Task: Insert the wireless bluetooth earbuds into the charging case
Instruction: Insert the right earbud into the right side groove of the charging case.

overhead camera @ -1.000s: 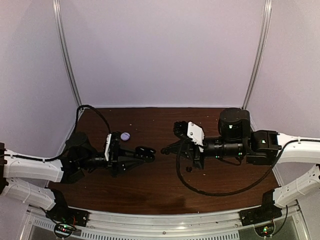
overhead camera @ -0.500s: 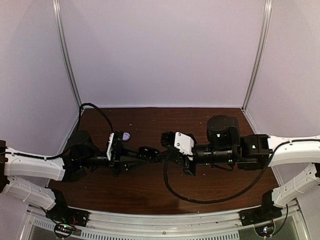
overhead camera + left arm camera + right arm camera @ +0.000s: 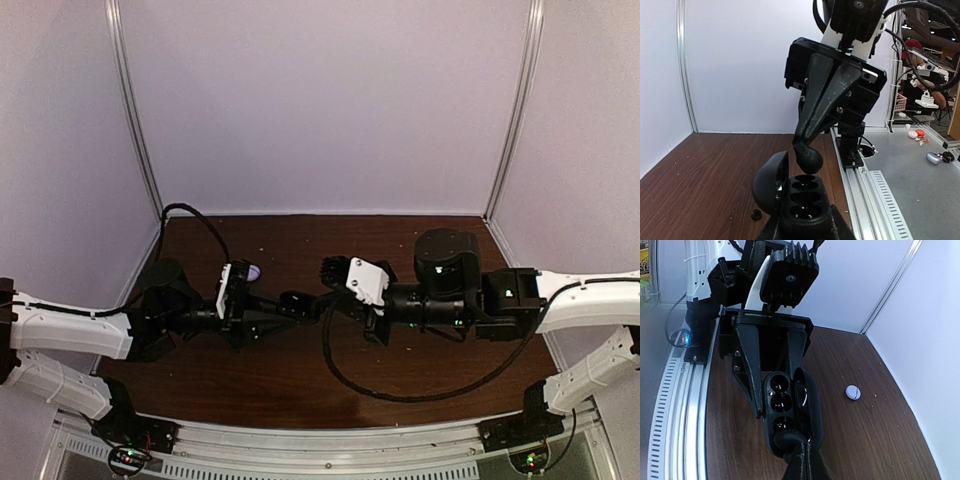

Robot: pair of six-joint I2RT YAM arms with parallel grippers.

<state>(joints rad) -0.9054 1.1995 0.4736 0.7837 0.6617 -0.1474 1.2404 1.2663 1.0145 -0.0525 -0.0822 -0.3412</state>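
1. The left pincer [image 3: 291, 304] is clamped on a black charging case [image 3: 803, 202] and holds it above the brown desk [image 3: 300, 375], near the middle.
2. The lid [image 3: 771, 181] of the case is swung open to one side. Inside, four round wells sit in a row, and they look dark and hollow.
3. The right pincer [image 3: 804, 142] comes from the opposite side, and its two fingers are pressed together on a small rounded black earbud [image 3: 808, 158].
4. This earbud is directly at the mouth of the end well – the one nearest to the right arm. From the pictures I cannot tell if it already touches the rim.
5. In the top view the two pincers meet tip to tip, and the case is between them.
6. A small pale round thing [image 3: 853, 392] lies on the desk – well apart from the case, on the far side behind the left wrist.
7. A tiny dark bit [image 3: 756, 215] lies on the desk under the case. It is too small to identify.
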